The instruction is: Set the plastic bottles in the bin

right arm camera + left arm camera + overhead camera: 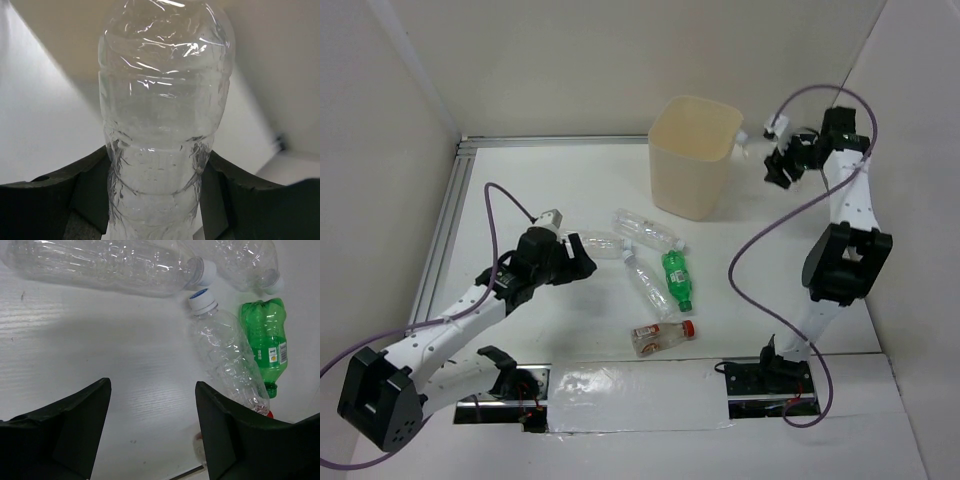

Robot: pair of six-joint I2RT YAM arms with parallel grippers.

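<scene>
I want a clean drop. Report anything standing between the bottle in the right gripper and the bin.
Nothing visible does. The right gripper holds the clear bottle just beside the bin's right rim, with no object between them. The other bottles lie on the table, away from that path.

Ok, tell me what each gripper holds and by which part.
Right gripper: a clear bottle, pinched across its crinkled body. Left gripper: nothing, jaws apart over the table.

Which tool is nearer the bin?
Right. The right tool holds a bottle just right of the bin; the left tool sits well away, near the loose bottles.
</scene>
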